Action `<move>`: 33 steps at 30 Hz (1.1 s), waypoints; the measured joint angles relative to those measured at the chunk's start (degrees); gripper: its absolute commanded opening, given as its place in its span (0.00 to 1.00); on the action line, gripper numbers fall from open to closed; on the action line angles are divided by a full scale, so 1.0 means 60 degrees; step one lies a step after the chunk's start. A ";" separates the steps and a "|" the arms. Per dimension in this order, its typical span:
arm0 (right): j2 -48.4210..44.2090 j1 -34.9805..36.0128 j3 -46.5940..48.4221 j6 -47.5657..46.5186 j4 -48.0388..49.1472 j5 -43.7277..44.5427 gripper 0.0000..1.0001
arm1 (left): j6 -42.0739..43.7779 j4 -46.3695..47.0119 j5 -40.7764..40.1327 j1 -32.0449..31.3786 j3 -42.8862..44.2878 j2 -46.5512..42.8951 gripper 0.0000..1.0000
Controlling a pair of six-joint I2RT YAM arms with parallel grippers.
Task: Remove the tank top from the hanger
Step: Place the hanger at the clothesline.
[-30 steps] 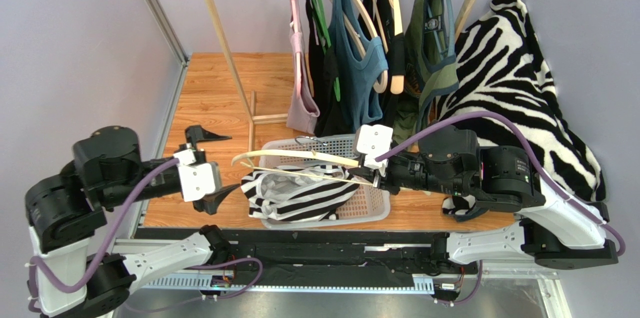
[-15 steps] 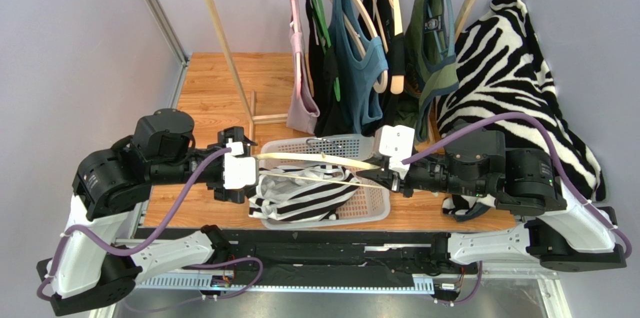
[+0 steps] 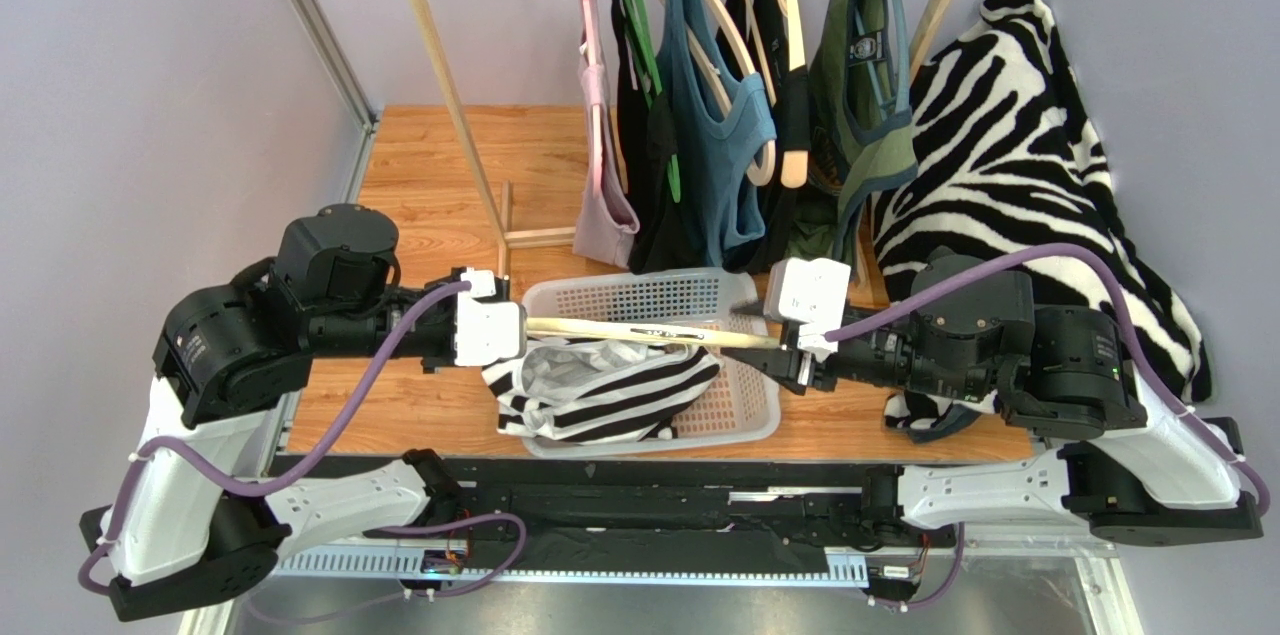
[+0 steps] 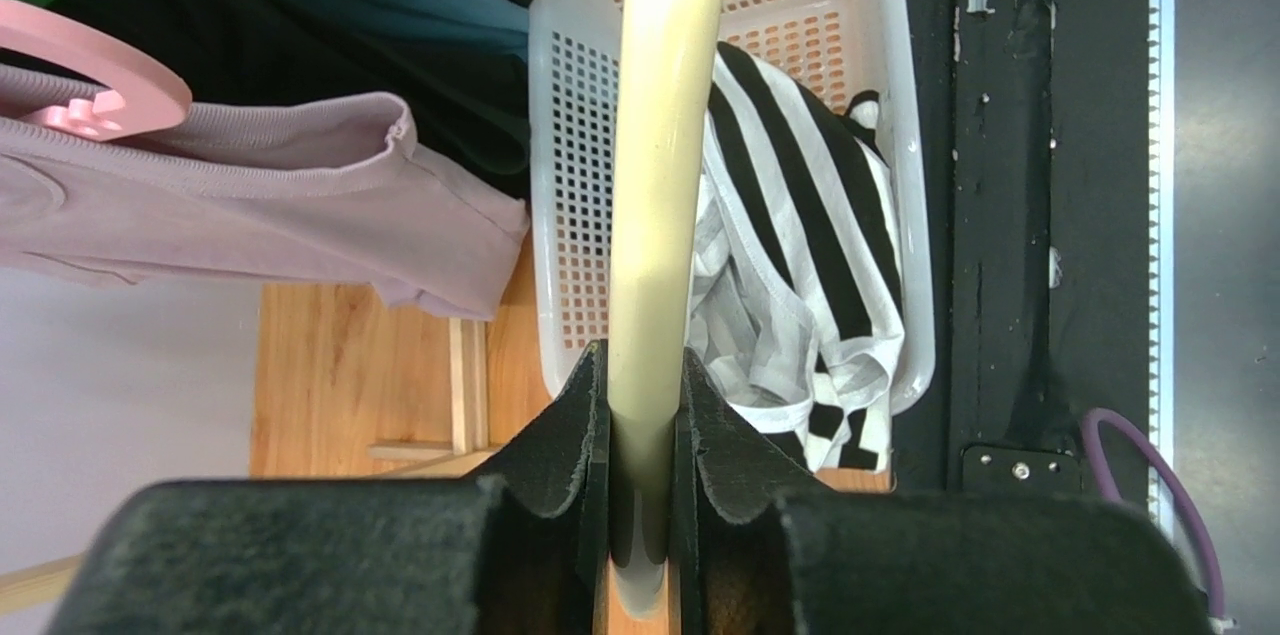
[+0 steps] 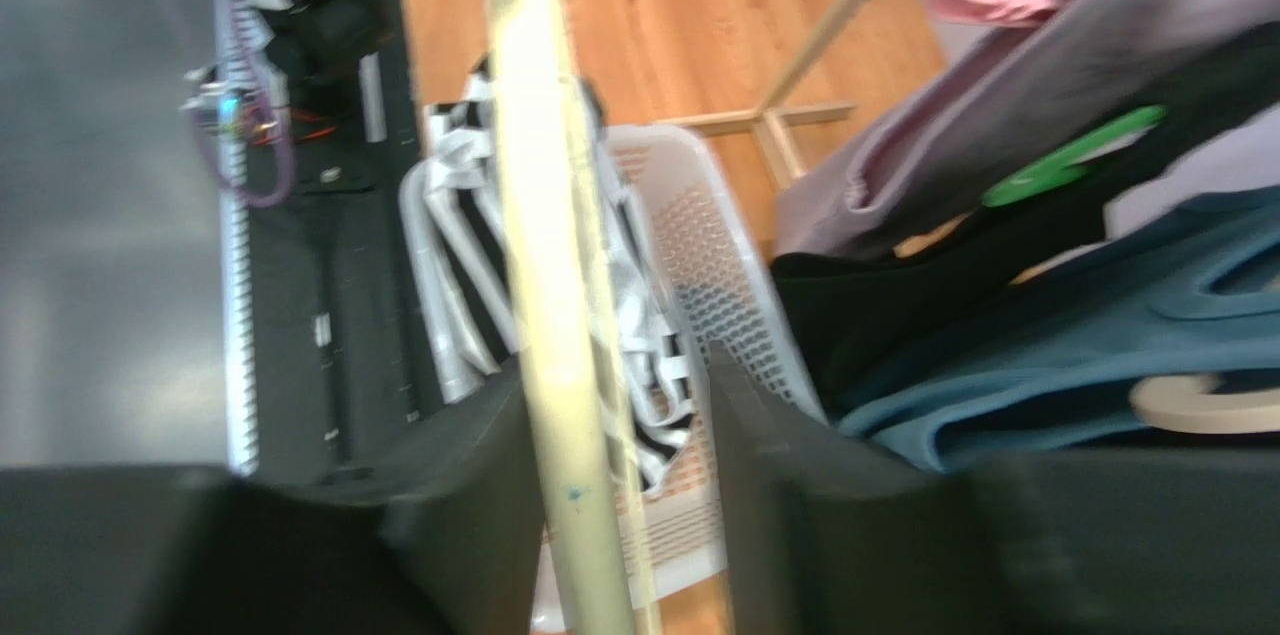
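Observation:
The black-and-white striped tank top (image 3: 601, 388) lies bunched in the white basket (image 3: 744, 410), off the hanger; it also shows as the striped cloth (image 4: 819, 253) in the left wrist view. The cream wooden hanger (image 3: 646, 331) is level above the basket. My left gripper (image 3: 508, 331) is shut on the hanger's left end (image 4: 658, 215), its fingers (image 4: 579, 433) pressed to both sides. My right gripper (image 3: 778, 350) is open around the other end: the hanger (image 5: 549, 290) rests against one finger (image 5: 473, 470), with a gap to the other.
A wooden clothes rack (image 3: 451, 95) behind the basket carries several garments on hangers, among them pink (image 3: 604, 215), teal (image 3: 721, 140) and green (image 3: 864, 95) ones. A zebra-print cloth (image 3: 1037, 155) is heaped at the right. Wooden floor (image 3: 421, 185) lies to the left.
My left gripper swung in from the left and closed on the hanger's left end. My right gripper opened its grip on the other end and drew slightly right.

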 measured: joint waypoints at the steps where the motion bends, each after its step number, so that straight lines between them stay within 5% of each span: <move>1: -0.0029 -0.0018 -0.0084 0.0076 0.0193 0.0215 0.81 | -0.0011 -0.0011 -0.0007 -0.0004 -0.0004 -0.0015 0.00; 14: -0.1865 -0.0029 -0.0900 -0.0127 0.3628 0.3461 0.83 | -0.1931 -0.0157 -0.0055 0.1526 -0.0459 -0.1796 0.00; 23: -0.2157 -0.0069 -0.1213 -0.0324 0.5013 0.4681 0.79 | -0.2306 -0.0131 -0.0266 0.2510 0.2404 -0.2983 0.00; 28: -0.0251 -0.0073 -0.1133 -0.0306 0.4554 0.4360 0.81 | -0.2550 0.0295 -0.1643 0.2849 0.2521 -0.3457 0.00; 33: 0.1548 -0.0058 -0.1534 -0.0029 0.4240 0.3319 0.84 | -0.2732 0.1337 -0.4889 0.2951 0.0991 -0.3592 0.00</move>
